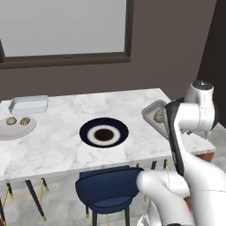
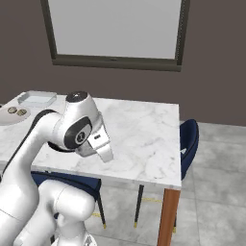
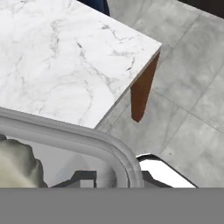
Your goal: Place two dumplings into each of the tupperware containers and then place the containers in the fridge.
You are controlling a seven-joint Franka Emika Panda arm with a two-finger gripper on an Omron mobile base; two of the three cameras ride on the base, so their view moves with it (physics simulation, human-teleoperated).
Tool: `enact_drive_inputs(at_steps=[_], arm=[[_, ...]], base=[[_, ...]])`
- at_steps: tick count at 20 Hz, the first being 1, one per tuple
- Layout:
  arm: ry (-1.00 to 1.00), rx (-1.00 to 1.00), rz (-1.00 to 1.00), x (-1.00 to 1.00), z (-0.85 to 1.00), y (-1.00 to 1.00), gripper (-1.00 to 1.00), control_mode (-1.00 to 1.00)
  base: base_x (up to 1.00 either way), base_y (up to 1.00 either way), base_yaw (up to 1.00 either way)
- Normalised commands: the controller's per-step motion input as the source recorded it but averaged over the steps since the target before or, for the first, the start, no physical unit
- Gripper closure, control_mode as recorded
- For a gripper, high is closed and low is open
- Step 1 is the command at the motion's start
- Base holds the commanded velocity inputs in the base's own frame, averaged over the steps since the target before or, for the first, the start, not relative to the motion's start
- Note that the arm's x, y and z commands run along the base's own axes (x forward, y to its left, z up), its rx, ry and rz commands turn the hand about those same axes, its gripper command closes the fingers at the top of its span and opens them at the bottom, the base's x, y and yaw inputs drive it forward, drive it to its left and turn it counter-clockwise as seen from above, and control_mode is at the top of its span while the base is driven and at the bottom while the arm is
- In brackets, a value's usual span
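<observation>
Viewing from the left base camera, the marble bench [image 1: 66, 145] carries a navy plate [image 1: 103, 132] near the middle of its front half; all positions below are referenced to this plate.

- Near tupperware container [image 1: 150, 110]: right of the navy plate, at the bench's right end, partly covered by the arm. One dumpling [image 1: 159, 116] lies inside it. In the hand view its grey rounded rim [image 3: 87, 138] curves across the lower frame, with a dumpling [image 3: 17, 166] inside the wall at the lower left.
- Far tupperware container [image 1: 28, 104]: left of and beyond the navy plate, at the bench's far left corner.
- Pale grey plate [image 1: 6, 131]: left of the navy plate, just in front of the far container. Two dumplings [image 1: 11, 120] [image 1: 25, 120] sit on it, side by side and close together.
- Blue chair [image 1: 108, 190]: tucked under the bench edge, directly in front of the navy plate.

Jaws: positioned over the near container's corner. Their tips are dark and indistinct at the bottom of the hand view; the container's rim runs between them.
</observation>
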Motion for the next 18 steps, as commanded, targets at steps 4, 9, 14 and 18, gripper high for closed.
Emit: enact_drive_inputs(at_steps=[4,9,14,18], arm=[[0.02,-0.12,0.23,-0.47,0.52,1.0,1.0,-1.0],[0.07,-0.07,0.31,0.3,0.3,0.85,1.0,-1.0],[0.12,0.0,0.39,0.44,0.15,0.05,1.0,-1.0],[0.16,0.0,0.33,0.44,-0.02,-0.03,1.0,-1.0]], base=[[0.0,0.0,0.0],[0.0,0.0,0.0],[0.0,0.0,0.0],[0.0,0.0,0.0]])
